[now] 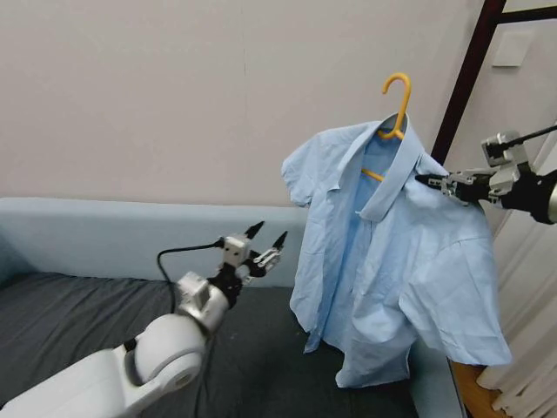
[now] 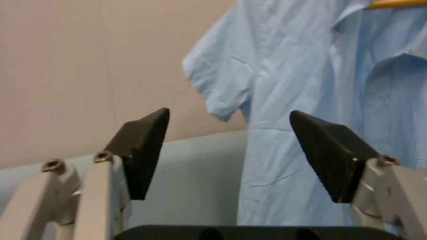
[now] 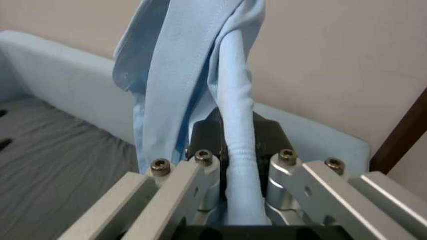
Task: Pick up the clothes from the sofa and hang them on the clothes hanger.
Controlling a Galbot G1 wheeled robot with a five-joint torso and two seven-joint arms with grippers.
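The light blue shirt [image 1: 392, 261] hung in the air on a yellow hanger [image 1: 396, 104], above the end of the sofa [image 1: 87, 235] on the robot's right, with the hook pointing up in front of the pale wall [image 1: 130, 87]. The right gripper [image 1: 428, 181] reached in from the right edge of the head view, near a dark post [image 1: 466, 78], and its fingers were pressed together on the shirt's shoulder beside the collar. In the right wrist view a fold of the shirt [image 3: 180, 75] ran down between the fingers [image 3: 200, 145] of the right gripper [image 3: 235, 155], pinched tight, with the sofa back [image 3: 60, 75] behind it. The left gripper [image 1: 265, 238] was raised over the dark grey seat cushion [image 1: 70, 322], near the shirt's lower edge but apart from it, its fingers spread wide and holding nothing. In the left wrist view the black fingertips [image 2: 143, 147] stood well apart, with the shirt [image 2: 293, 100] and a bit of the hanger [image 2: 393, 4] beyond them.
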